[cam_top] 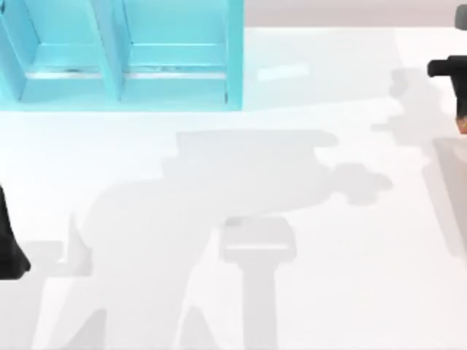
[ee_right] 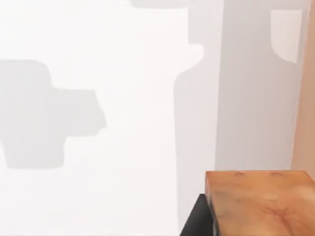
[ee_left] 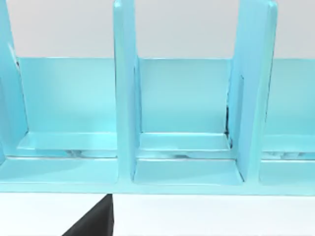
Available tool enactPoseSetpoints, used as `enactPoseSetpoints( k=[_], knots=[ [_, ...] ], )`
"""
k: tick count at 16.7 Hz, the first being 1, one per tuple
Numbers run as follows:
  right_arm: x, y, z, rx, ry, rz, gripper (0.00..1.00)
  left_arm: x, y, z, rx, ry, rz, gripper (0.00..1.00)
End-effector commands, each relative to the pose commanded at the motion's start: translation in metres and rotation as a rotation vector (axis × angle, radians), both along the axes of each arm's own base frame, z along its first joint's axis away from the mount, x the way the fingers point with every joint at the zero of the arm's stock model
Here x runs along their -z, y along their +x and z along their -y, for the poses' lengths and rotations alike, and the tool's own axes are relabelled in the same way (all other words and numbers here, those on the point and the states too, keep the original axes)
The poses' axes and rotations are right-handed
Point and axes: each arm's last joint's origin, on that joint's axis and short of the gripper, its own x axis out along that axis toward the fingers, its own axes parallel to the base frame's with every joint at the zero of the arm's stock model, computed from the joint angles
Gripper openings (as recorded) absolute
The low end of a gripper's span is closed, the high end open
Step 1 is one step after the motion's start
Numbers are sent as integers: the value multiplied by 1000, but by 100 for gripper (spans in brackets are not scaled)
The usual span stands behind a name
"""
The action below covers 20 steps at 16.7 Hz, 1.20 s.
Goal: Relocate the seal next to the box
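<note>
A white table point(cam_top: 241, 219) held a turquoise box point(cam_top: 124, 58) at its far left. The right gripper point(cam_top: 454, 80), at the table's far right edge, gripped the seal point(ee_right: 258, 204), so the box lay well away toward the left. The left gripper point(cam_top: 11, 248) sat at the left edge, facing the box; I could not tell its jaw state.

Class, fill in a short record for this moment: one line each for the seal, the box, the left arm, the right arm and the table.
seal: orange-brown block close under the right wrist camera; a small orange bit at the top view's right edge
box: light blue, with open compartments, at the table's far left
left arm: dark part at the left edge, parked
right arm: dark part at the right edge, above the seal
table: white, crossed by grey shadows
</note>
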Motion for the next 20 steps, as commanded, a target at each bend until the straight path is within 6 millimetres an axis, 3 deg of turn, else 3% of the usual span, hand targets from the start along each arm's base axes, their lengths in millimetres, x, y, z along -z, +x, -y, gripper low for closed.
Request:
enactPoseSetpoints(
  k=[11, 15, 20],
  knots=[
    [39, 1, 0, -1, 0, -4, 0, 0, 0, 0, 0, 0, 0, 100],
    [39, 1, 0, -1, 0, -4, 0, 0, 0, 0, 0, 0, 0, 100],
    [39, 1, 0, -1, 0, -4, 38, 0, 0, 0, 0, 0, 0, 100]
  ],
)
